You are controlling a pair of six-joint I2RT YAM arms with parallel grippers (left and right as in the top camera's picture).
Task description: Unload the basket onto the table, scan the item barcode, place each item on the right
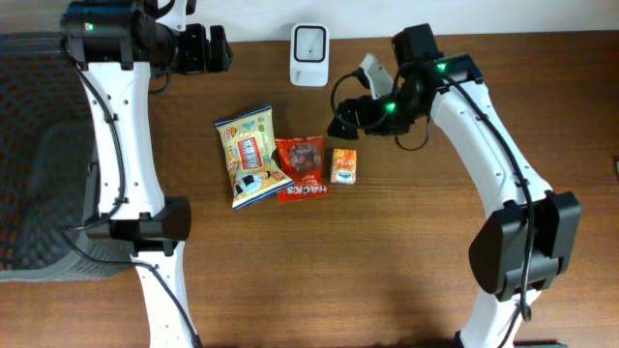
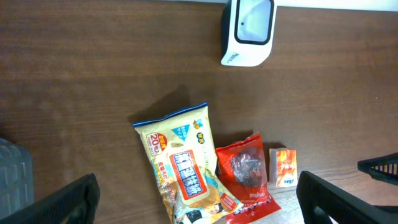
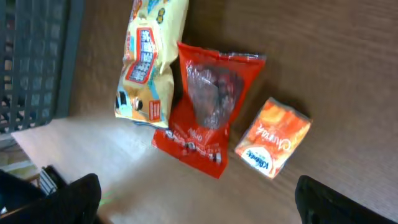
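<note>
3 items, overhead: yellow snack bag (image 1: 250,157), red packet (image 1: 302,168) and orange box (image 1: 343,165) lie in 1 row on the table (image 1: 406,251); which 1 is meant for scanning I cannot tell.
Step, overhead: approach; nothing is lifted and no barcode faces the white scanner (image 1: 309,42) at the far edge.
Jaws, right gripper (image 1: 340,124): wide open, empty, just beyond the orange box.
Jaws, left gripper (image 1: 215,48): wide open, empty, well apart from the items.
Surroundings, left wrist: bare wood lies between scanner and items; grey basket (image 2: 12,174) at the side, out of the way.
Next move, right wrist: red packet and orange box sit ahead of the open jaws; descend on 1, close, lift.
Obstacle, right wrist: packet's edge seems to overlap the bag and the box lies just beside it, so a double grab is likely.
</note>
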